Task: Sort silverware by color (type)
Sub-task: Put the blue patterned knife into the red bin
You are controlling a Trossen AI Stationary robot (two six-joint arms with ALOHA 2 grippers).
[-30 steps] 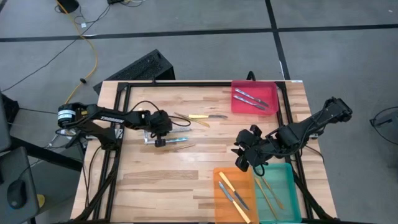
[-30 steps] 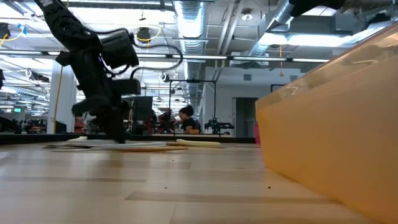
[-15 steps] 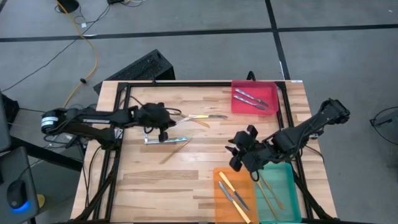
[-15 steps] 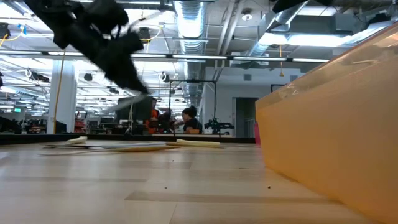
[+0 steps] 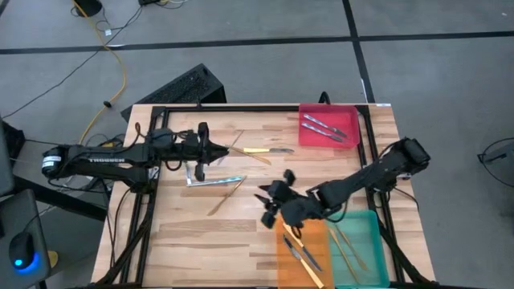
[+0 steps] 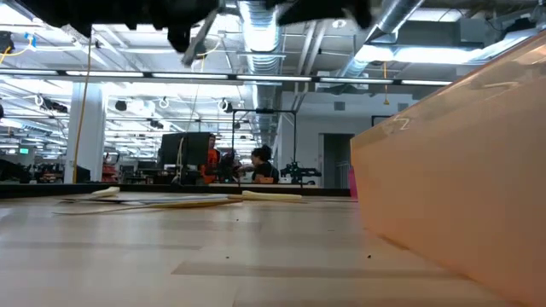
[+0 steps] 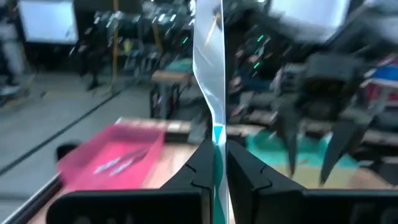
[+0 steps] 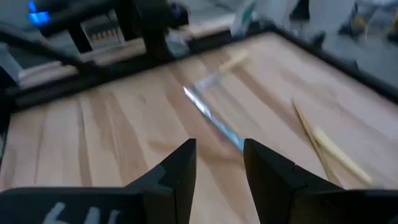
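The left gripper (image 5: 202,149), raised over the table's left side, pinches a blue-handled utensil (image 7: 211,74) due for the red tray (image 5: 327,138), while the right gripper (image 5: 271,207), fingers spread and empty, moves high over the table toward the left gripper.

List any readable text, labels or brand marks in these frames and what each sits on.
White lettering along the left arm in the high view: too small to read.
Pale marks on the right gripper's housing at the edge of its wrist view: cut off, not readable.
Signs in the room behind the table in the low view: too small to read.
Trays, silverware and table: no text visible.
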